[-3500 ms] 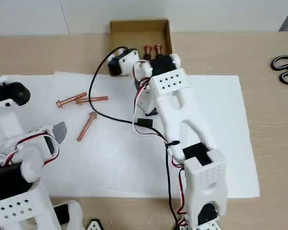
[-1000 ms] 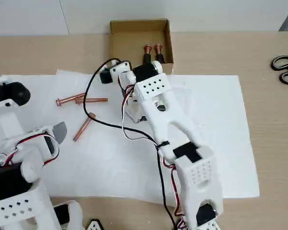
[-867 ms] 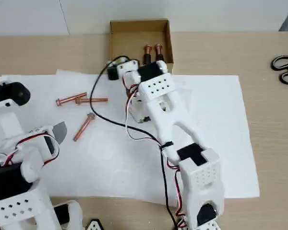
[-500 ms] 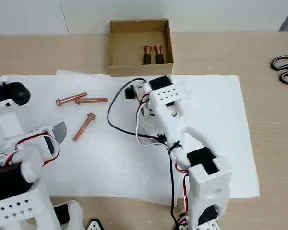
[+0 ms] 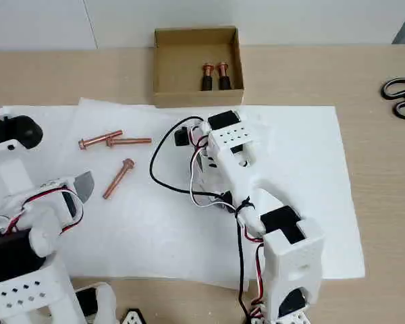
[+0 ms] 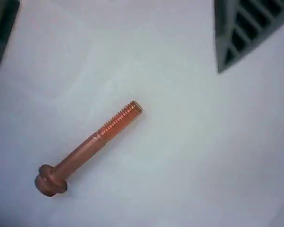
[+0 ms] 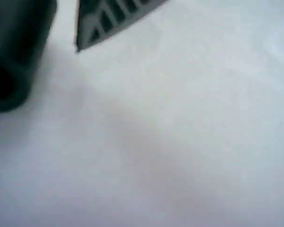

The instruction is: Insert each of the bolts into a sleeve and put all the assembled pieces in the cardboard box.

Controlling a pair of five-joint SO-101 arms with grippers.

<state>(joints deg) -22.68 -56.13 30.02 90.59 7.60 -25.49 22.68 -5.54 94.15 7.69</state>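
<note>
My left jaws: apart, above one loose bolt (image 6: 90, 146) on the white paper (image 5: 304, 169).
My right jaws: apart or together, I cannot tell; a black sleeve (image 7: 9, 56) is just beside them.
Other bolts (image 5: 115, 140): two, touching, on the paper.
Cardboard box (image 5: 163, 67): on the tabletop (image 5: 364, 169), holding two assembled pieces (image 5: 216, 75) side by side.

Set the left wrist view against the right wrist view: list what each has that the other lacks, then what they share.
Left wrist view: a copper bolt lying flat, with the left arm's jaws open and clear of it. Right wrist view: a black sleeve, its open end visible. Shared: the white paper under it all.
</note>
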